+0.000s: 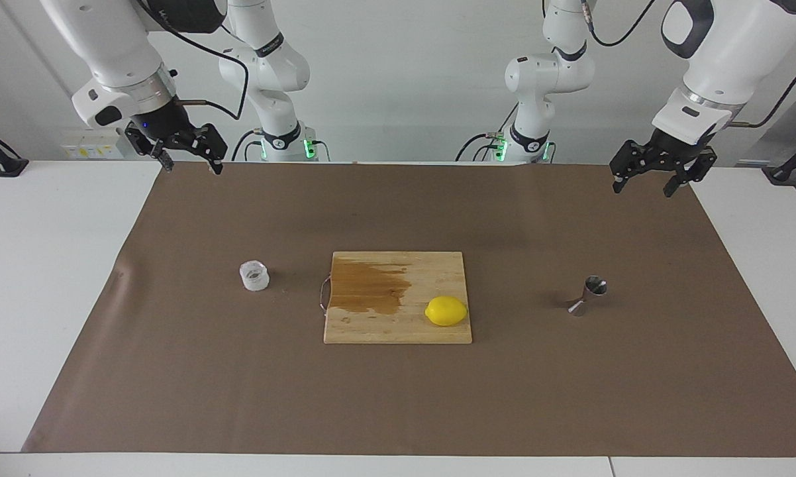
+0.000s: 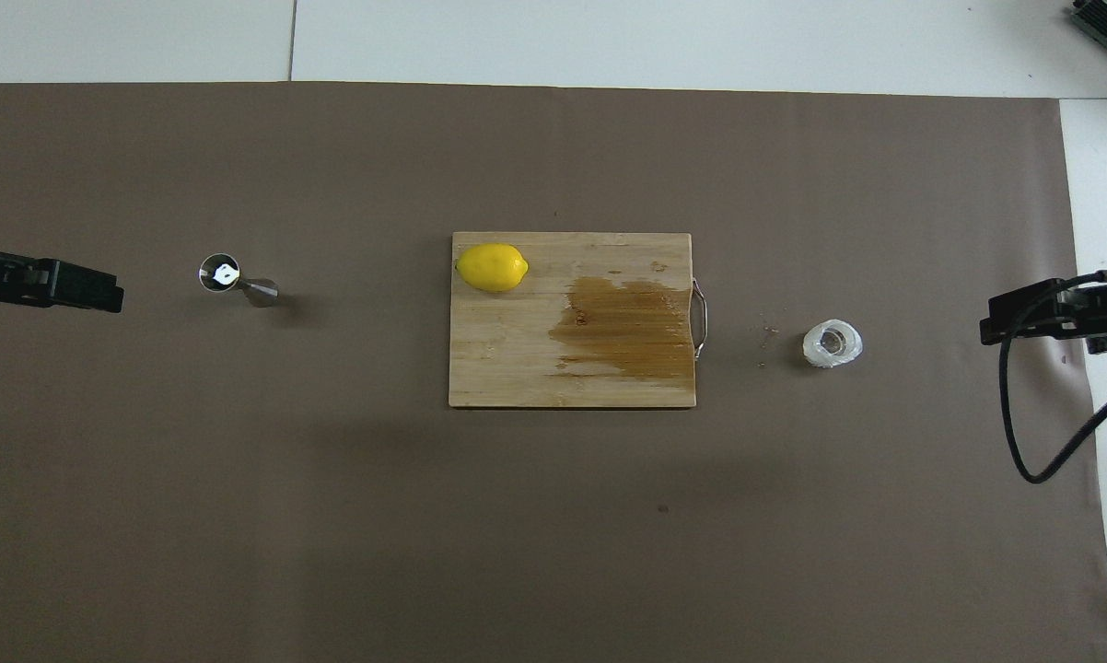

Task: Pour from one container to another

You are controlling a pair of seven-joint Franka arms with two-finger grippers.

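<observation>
Brown paper covers the white bench (image 1: 53, 265). Clear cup (image 1: 253, 276) stands upright toward the right arm's end; steel jigger (image 1: 589, 295) stands toward the left arm's end, cutting board (image 1: 398, 324) with lemon (image 1: 446, 311) between them. Left gripper (image 1: 659, 173) and right gripper (image 1: 186, 154) hang raised over the paper's opposite ends, fingers spread, holding nothing.

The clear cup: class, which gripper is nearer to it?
Right. The right gripper hangs above the mat's edge at the clear cup's end of the table. The left gripper hangs at the other end, by the steel jigger.
</observation>
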